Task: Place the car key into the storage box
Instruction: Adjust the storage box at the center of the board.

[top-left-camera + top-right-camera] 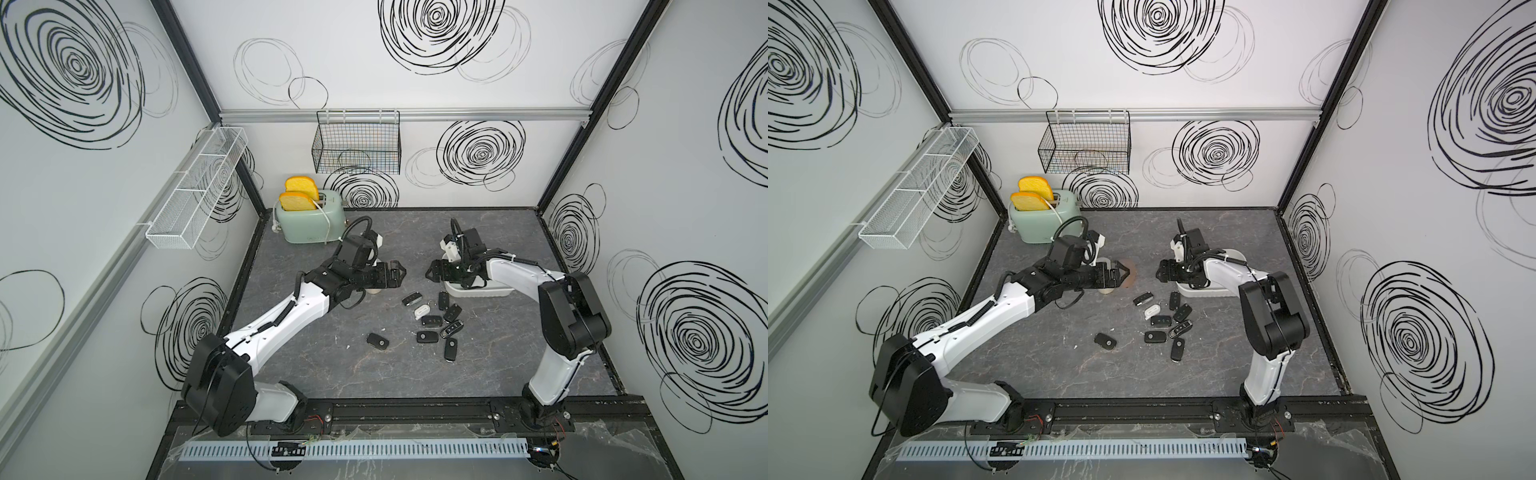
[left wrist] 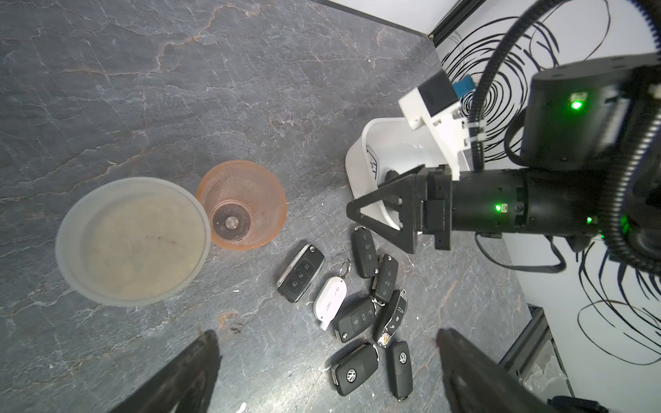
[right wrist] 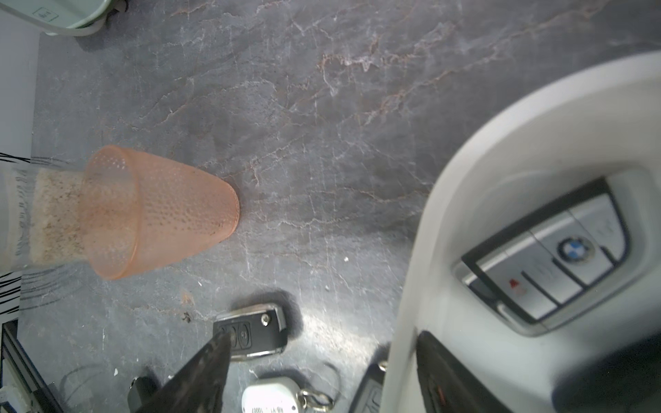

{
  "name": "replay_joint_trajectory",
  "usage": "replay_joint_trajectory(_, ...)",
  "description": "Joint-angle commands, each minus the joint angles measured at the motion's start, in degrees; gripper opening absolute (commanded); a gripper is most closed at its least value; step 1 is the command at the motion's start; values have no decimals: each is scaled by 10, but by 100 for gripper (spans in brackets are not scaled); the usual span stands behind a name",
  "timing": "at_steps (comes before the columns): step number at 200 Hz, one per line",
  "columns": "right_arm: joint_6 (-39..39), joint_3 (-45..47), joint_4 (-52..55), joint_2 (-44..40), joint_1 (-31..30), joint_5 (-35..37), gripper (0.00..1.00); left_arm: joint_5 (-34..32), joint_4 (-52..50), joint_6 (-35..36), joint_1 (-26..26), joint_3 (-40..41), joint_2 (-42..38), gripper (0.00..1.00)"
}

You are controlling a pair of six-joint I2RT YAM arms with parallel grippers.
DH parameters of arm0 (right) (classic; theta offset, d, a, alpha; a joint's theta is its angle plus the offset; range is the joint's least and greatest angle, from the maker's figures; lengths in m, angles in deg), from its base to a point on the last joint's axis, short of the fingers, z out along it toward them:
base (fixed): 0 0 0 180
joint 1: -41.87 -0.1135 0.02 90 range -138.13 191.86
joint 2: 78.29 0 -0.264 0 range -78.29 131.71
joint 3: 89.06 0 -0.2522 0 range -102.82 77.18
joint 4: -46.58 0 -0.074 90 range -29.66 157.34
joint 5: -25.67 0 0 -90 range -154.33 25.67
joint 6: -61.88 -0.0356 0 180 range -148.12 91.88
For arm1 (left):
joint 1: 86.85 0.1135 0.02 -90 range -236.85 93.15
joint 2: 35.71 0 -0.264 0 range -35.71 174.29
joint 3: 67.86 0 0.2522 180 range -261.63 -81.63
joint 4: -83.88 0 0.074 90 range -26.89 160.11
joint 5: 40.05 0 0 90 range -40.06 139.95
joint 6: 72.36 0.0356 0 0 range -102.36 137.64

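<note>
Storage box (image 1: 496, 291) with the right gripper (image 1: 432, 271) astride its rim, fingers apart and empty.
Right gripper hangs wide open; a silver car key (image 3: 551, 257) lies in the box, more keys (image 1: 436, 322) just beside: best lift clear of the wall, then take an outlying one.

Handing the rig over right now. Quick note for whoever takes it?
Left claw: open, empty, above the table.
Right claw: open, empty, over the box edge.
Done: two keys lie in the box.
Left: eight black keys and a white fob on the table, none held. The lone key sits apart from the pile.
</note>
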Motion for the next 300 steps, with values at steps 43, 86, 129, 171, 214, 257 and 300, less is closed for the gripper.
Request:
replay_joint_trajectory(43,-7,-67,-14,57,-11,-4,82,-4,22,-8,7,21,-32,98)
replay_joint_trajectory(86,-11,-101,-13,85,-33,-13,82,-1,22,-9,8,27,-37,98)
replay_joint_trajectory(129,-9,-123,-1,93,-48,-8,82,2,22,-9,8,34,-44,98)
replay_joint_trajectory(171,-3,-115,15,33,-48,34,83,-3,5,-9,2,34,-57,98)
replay_joint_trajectory(214,-9,-62,27,-66,-49,75,83,-25,-19,-8,-26,38,-69,98)
replay_joint_trajectory(257,-26,24,33,-171,-49,89,83,-35,-23,-31,-51,57,-78,98)
replay_joint_trajectory(300,-50,111,56,-261,-58,104,83,-33,-21,-41,-77,70,-76,98)
